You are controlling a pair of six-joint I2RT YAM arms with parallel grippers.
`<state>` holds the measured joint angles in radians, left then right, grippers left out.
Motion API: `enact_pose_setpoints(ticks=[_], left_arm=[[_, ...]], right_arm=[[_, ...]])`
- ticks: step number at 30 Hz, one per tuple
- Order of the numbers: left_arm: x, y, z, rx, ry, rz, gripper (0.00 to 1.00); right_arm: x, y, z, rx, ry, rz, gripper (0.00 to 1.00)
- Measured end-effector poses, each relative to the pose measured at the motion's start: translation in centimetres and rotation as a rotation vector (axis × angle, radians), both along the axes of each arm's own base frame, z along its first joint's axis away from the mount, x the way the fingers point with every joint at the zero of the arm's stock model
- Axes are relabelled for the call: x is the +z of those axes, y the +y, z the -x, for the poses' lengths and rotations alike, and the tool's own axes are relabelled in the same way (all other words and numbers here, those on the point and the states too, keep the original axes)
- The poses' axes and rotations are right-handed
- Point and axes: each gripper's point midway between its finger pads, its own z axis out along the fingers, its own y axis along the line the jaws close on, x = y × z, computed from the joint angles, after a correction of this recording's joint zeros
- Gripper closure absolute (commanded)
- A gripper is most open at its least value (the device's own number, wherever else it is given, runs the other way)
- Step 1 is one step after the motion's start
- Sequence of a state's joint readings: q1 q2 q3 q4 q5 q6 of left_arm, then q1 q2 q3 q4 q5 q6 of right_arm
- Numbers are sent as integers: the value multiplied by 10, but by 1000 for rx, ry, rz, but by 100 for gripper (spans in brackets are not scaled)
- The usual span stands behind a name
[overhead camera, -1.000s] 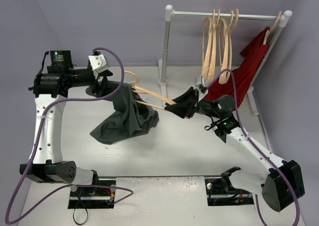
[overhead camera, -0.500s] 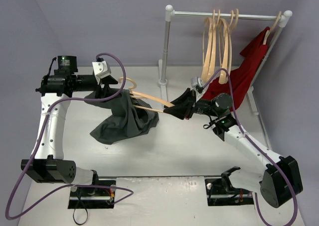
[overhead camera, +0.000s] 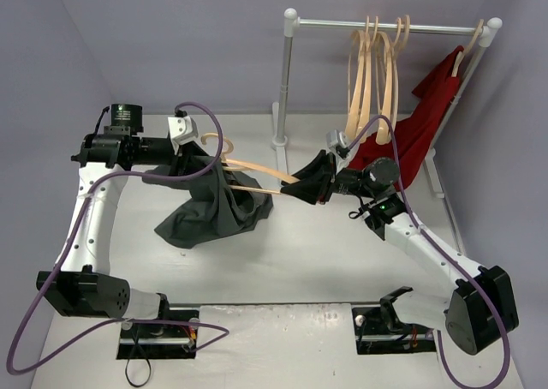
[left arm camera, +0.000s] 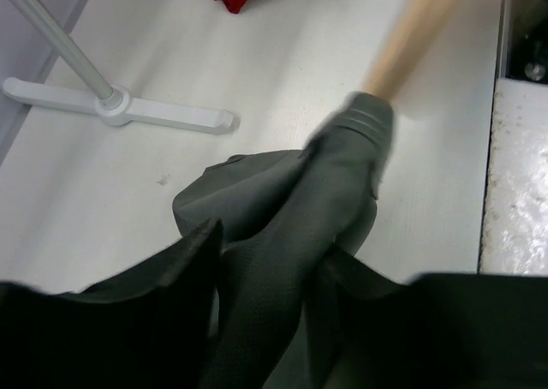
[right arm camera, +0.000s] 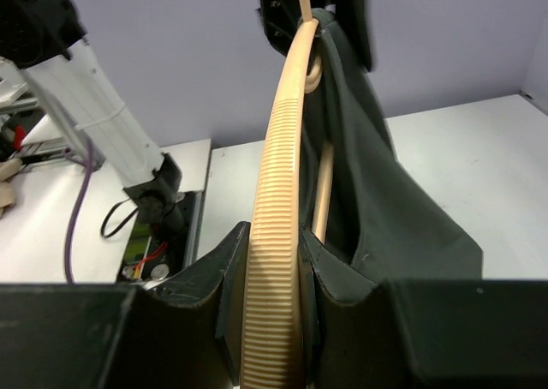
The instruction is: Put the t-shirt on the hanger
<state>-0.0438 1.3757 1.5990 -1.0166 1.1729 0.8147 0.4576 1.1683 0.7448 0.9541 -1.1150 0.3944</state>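
My right gripper [overhead camera: 305,186] clamps one end of the hanger [overhead camera: 257,167], my left gripper [overhead camera: 191,159] pinches the t-shirt [overhead camera: 214,213]. T-shirt is draped over the hanger's other end, lower part bunched on the table [overhead camera: 325,252]

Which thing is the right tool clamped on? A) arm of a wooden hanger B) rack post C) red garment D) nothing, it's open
A: in the right wrist view the right tool is shut around the ribbed arm of the hanger, whose far end carries the t-shirt.
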Motion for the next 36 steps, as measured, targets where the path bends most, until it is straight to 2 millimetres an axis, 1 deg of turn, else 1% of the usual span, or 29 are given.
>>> enact_pose_setpoints(ticks=[1,2,5,7,10,12,13,14,15,16,19,21,23,26,27,28,32,34,36], left_arm=[[-1,0,1,-7,-8,-1,88],[-1,-1,2,-16,-16,-2,99],[-3,-3,11,-48,-35,-6,100],[-2,-3,14,-50,-40,-11,100],[0,-2,15,-48,-52,-12,100],[0,-1,15,-43,-58,-18,100],[0,0,16,-40,-58,-20,100],[0,0,16,-38,-57,-21,100],[0,0,16,-36,-56,-23,100],[-1,1,16,-33,-53,-25,100],[-5,2,16,-22,-38,-36,100],[-6,3,14,-10,-34,-45,100],[-8,5,12,1,-36,-58,100],[-11,9,10,28,-26,-80,100],[-12,10,9,38,-20,-87,100],[-13,11,8,47,-16,-93,100],[-17,17,4,110,24,-125,100],[-17,19,2,145,38,-141,100],[-16,20,0,182,47,-158,100]], right_arm=[[-1,0,-2,-7,5,0,100],[-1,-2,-6,-21,11,-1,100],[-1,-8,-21,-79,22,-6,100],[-2,-9,-22,-76,16,-3,100],[-1,-7,-21,-66,9,-1,87],[-2,-6,-23,-64,9,2,56],[-3,-6,-24,-65,11,4,45],[-4,-5,-26,-70,12,8,35],[-5,-5,-29,-76,13,12,31],[-7,-4,-32,-84,19,19,19],[-13,-9,-45,-130,53,44,7],[-15,-20,-59,-193,85,56,0],[-18,-35,-75,-284,121,65,0],[-16,-62,-93,-439,161,68,1],[-12,-68,-96,-486,166,63,8],[-8,-74,-97,-532,167,55,12],[17,-90,-91,-661,158,1,24],[25,-89,-83,-687,156,-27,29],[25,-82,-75,-697,170,-41,31]])
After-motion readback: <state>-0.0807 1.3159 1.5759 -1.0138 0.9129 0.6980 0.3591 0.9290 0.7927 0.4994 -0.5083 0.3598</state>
